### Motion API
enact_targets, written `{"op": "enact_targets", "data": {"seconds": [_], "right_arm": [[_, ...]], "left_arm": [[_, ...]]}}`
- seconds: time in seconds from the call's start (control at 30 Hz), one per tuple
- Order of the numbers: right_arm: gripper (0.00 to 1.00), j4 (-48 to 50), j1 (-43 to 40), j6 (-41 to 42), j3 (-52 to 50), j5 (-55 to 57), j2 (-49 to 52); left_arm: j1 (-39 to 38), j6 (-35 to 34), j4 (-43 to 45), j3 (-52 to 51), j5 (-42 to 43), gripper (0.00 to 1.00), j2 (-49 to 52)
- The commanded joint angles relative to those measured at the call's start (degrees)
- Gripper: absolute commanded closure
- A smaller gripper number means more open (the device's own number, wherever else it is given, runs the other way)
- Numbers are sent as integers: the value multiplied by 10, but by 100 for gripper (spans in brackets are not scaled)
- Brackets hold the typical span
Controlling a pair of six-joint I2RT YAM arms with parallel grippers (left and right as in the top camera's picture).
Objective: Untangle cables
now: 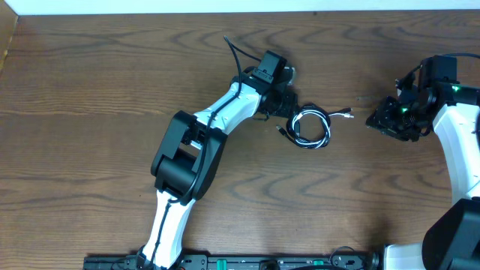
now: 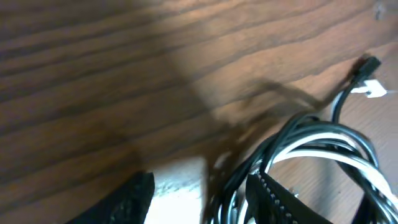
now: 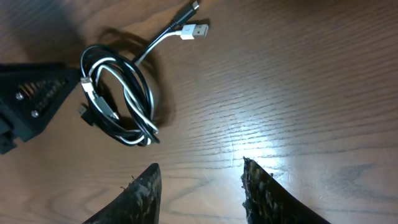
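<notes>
Brown wood-grain table (image 1: 90, 90) carries the cables (image 1: 311, 127), 1 black and 1 white, wound together in a loose coil near the centre. The coil's 2 plug ends (image 3: 193, 28) trail away toward the right arm. The left gripper (image 1: 286, 111) sits at the coil's opposite edge, jaws apart, with strands running between its fingers (image 2: 280, 199) but seemingly not pinched. The right gripper (image 3: 199, 171) hangs well apart from the coil, jaws apart and empty. The left arm is much nearer; the free tails point at the right.
</notes>
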Motion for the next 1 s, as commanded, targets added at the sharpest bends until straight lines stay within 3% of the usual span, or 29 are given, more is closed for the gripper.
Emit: {"op": "enact_targets", "data": {"seconds": [0.0, 0.2, 0.47, 0.7, 0.97], "right_arm": [[59, -1, 5, -13, -2, 1, 2], [58, -1, 5, -15, -2, 1, 2], [56, -1, 5, -17, -2, 7, 2], [56, -1, 5, -17, -2, 7, 2], [56, 0, 5, -17, -2, 7, 2]], "left_arm": [[-6, 8, -2, 6, 4, 46, 27], [-20, 9, -17, 6, 40, 46, 28], [-24, 86, -38, 6, 48, 47, 28], [-32, 103, -56, 6, -103, 47, 32], [-63, 102, -69, 3, -125, 55, 45]]}}
